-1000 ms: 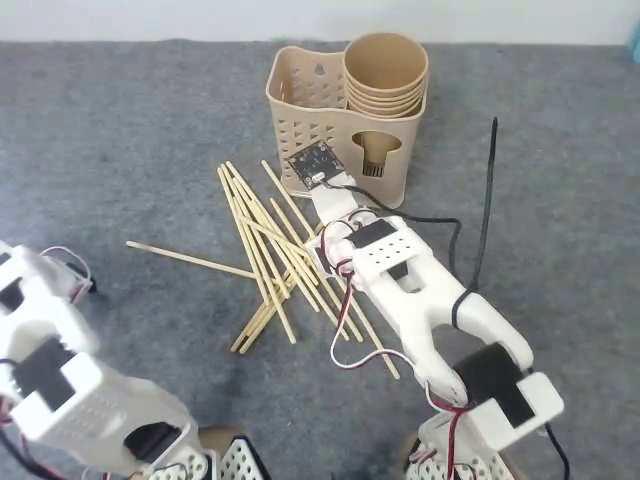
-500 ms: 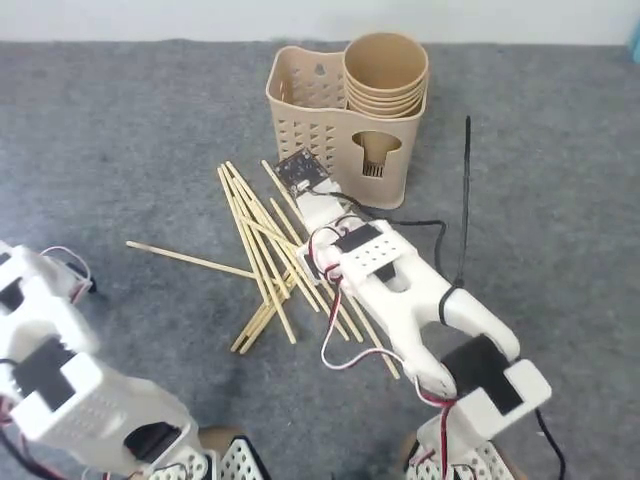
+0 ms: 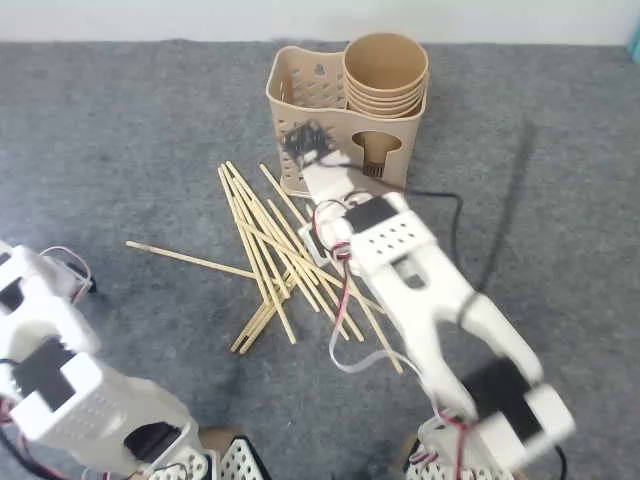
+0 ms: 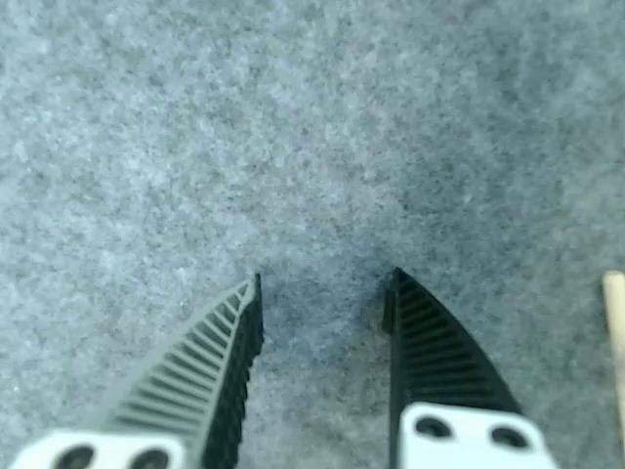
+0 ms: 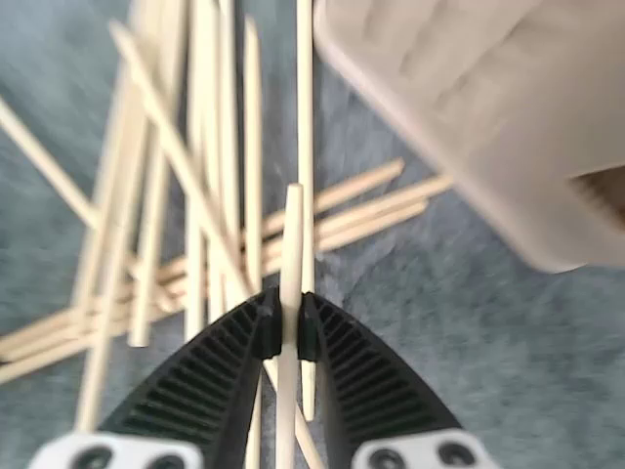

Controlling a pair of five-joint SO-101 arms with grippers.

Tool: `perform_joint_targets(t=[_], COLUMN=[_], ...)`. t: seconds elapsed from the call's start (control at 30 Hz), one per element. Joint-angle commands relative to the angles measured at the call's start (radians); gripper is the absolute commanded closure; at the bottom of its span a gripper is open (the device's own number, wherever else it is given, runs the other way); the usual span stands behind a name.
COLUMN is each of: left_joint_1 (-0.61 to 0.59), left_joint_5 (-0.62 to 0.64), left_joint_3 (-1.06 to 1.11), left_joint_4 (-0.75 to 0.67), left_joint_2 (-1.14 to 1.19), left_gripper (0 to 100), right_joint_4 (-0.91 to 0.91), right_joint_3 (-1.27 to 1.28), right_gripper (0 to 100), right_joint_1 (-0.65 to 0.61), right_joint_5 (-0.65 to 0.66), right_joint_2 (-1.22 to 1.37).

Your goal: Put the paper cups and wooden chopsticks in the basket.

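Left arm [image 3: 70,390] sits at the near-left corner. Left gripper [image 4: 322,289] points down at the grey felt-like mat [image 4: 293,117], black ribbed jaws apart, nothing between them; the end of a stray wooden stick [image 4: 614,322] lies just beside it. White right arm [image 3: 440,300] stretches from the near edge toward the basket. Right gripper [image 5: 285,327] is clamped on a single pale wooden chopstick [image 5: 290,244], which runs forward past the fingertips. The loose pile of wooden chopsticks [image 3: 262,250] lies criss-crossed on the mat under and left of that arm. Beyond: beige perforated plastic basket [image 3: 300,90], upright, with a stack of brown paper cups [image 3: 385,65] in its right compartment.
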Motion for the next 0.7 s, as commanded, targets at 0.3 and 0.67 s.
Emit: perform_joint_targets(t=[0.3, 0.67], left_joint_1=[0.074, 0.318], left_joint_5=[-0.091, 0.164], left_joint_3=[0.194, 0.42], left_joint_4=[-0.069, -0.101], left_joint_2=[-0.258, -0.732], left_gripper=[80, 80], right_joint_4=[-0.002, 0.012], right_joint_3=[-0.051, -0.063], right_gripper=[99.1, 99.1], right_joint_1=[-0.007, -0.002], right_joint_5=[0.204, 0.203], right_joint_2=[-0.743, -0.863])
